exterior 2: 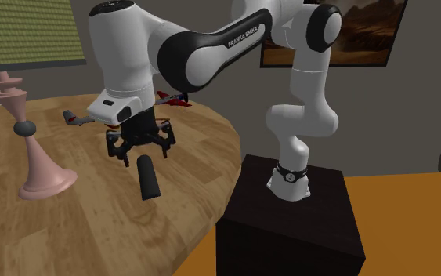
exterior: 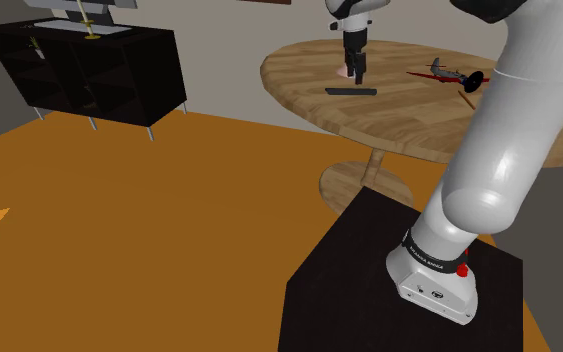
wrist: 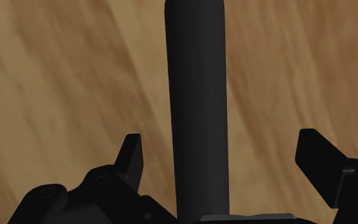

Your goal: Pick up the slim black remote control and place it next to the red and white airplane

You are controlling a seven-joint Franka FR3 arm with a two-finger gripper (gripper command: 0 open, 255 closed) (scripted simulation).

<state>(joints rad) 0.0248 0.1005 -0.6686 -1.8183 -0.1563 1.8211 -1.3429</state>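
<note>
My claw is wide open and holding nothing, with a finger on each side of the slim black remote, not touching it. The remote's lying flat on the wooden table, well apart from the red and white airplane. So I'd say grab, lift, carry and drop-off are all left to do.

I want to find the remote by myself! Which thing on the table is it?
Look at the round wooden table. Right under the robot's black gripper lies the remote. It is a slim, plain black bar lying flat, unlike the tall pink figure or the little airplane with red on it.
</note>
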